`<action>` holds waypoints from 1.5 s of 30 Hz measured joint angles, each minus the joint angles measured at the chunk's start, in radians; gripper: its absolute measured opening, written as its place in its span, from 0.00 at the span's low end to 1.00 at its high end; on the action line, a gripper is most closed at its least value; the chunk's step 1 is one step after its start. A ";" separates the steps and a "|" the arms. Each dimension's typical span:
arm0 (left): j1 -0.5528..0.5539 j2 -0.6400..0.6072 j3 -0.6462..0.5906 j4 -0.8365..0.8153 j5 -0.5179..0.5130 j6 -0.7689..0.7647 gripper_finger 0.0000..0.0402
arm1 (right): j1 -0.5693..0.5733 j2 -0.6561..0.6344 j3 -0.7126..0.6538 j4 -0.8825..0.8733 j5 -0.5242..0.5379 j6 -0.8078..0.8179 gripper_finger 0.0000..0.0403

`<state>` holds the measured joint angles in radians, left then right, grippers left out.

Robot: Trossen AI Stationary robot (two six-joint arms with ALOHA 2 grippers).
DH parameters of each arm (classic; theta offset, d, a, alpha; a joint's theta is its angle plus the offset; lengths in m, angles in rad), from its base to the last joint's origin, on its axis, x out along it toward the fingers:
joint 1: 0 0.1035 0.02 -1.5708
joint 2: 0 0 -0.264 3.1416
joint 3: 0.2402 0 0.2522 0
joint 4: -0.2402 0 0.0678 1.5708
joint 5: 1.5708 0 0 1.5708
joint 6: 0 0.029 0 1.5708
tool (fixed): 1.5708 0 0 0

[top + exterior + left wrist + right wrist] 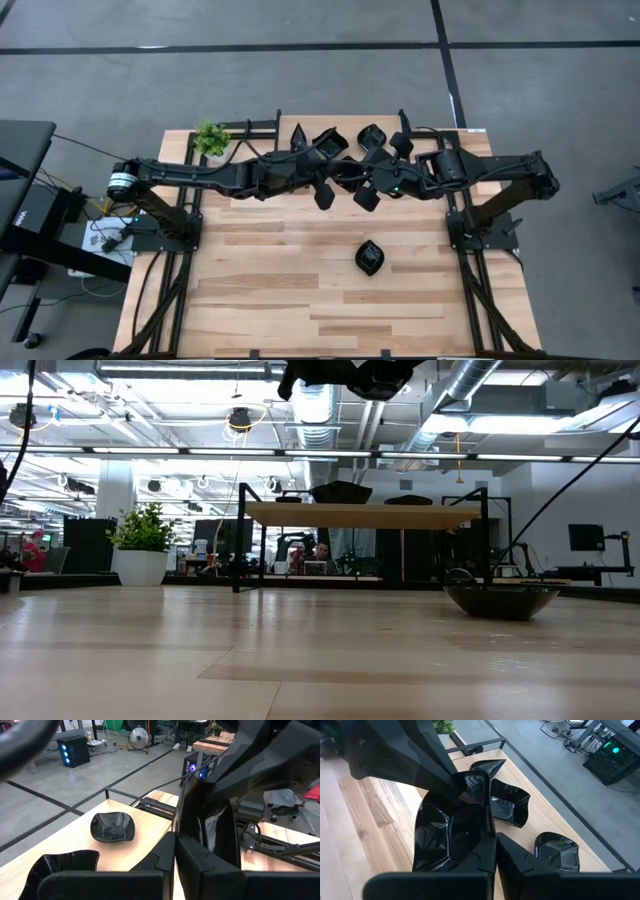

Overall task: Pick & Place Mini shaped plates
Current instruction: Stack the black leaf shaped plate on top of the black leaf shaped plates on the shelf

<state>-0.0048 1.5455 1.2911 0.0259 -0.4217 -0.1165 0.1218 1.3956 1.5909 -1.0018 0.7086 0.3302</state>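
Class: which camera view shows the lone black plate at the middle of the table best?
The high view: the lone plate lies unobstructed on the table, apart from the others. The low view shows its side profile only; neither wrist view clearly shows it.

A small green potted plant in a white pot (211,138) stands at the far-left corner of the light wooden plank tabletop (290,300), just beside its far edge.

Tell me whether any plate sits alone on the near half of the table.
Yes: one black plate lies alone on the table, apart from the far-edge cluster.
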 joint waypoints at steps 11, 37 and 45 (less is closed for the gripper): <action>0.000 0.000 0.000 0.017 -0.001 0.000 0.05 | -0.001 0.000 0.000 0.000 0.002 0.001 0.01; 0.000 -0.197 -0.029 -0.006 0.022 0.191 0.49 | -0.292 -0.011 0.027 -0.121 -0.153 0.099 0.00; -0.009 -0.391 -0.250 -0.002 0.027 0.139 0.50 | -0.636 -0.019 0.077 -0.115 -0.513 0.019 0.00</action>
<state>-0.0142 1.1546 1.0415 0.0242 -0.3947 0.0222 -0.5147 1.3762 1.6676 -1.1172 0.1955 0.3488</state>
